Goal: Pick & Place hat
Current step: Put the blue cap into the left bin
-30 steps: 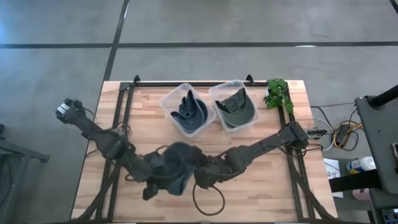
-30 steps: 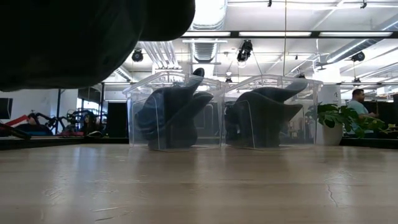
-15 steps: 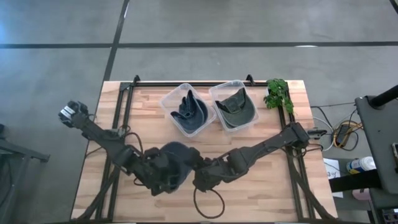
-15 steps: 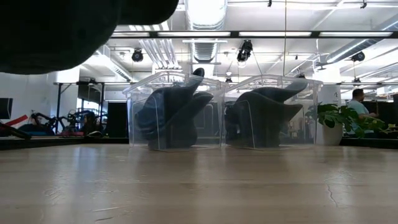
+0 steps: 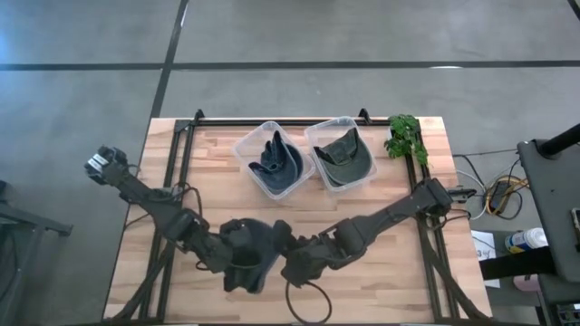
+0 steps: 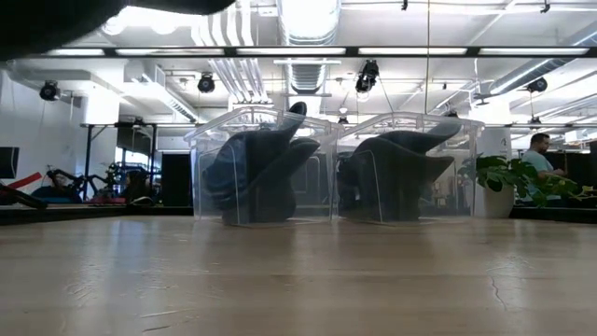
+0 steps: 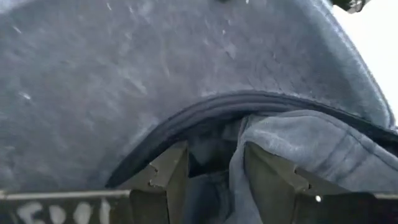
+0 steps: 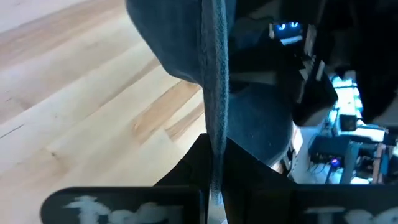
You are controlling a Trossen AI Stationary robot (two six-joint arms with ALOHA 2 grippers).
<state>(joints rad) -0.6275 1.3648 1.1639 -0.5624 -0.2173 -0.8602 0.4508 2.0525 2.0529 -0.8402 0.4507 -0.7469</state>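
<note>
A dark blue-grey hat (image 5: 249, 243) hangs between both grippers over the table's near middle. In the low view only its underside (image 6: 56, 13) shows, at the picture's top left, well above the tabletop. My left gripper (image 5: 241, 268) is part open at the hat's left side and my right gripper (image 5: 288, 259) is shut on its right side. The left wrist view is filled with the hat's cloth (image 7: 124, 74). The right wrist view looks along the hat's thin edge (image 8: 214, 74). My left gripper's two fingers stand apart at the hat's opening, just below a stitched seam. The hat is lifted clear of the table. My right gripper (image 8: 214, 180) is shut on the hat's thin stitched edge (image 8: 215, 149), which runs straight out from between the fingers (image 8: 186, 171). The hat hangs free above the wood.
Two clear bins stand at the table's far middle: the left bin (image 5: 245, 145) holds a denim-blue hat (image 5: 276, 161), the right bin (image 5: 314, 132) an olive hat (image 5: 344, 158). A green plant (image 5: 405, 136) sits at the far right corner. Bare wood (image 6: 298, 271) lies below the hat.
The hat has risen: in the low view its dark shape has climbed from the upper left quarter almost out of the picture's top. In the high view it has drawn together from a broad spread into a narrower bunch, and my left gripper has moved toward my right gripper.
</note>
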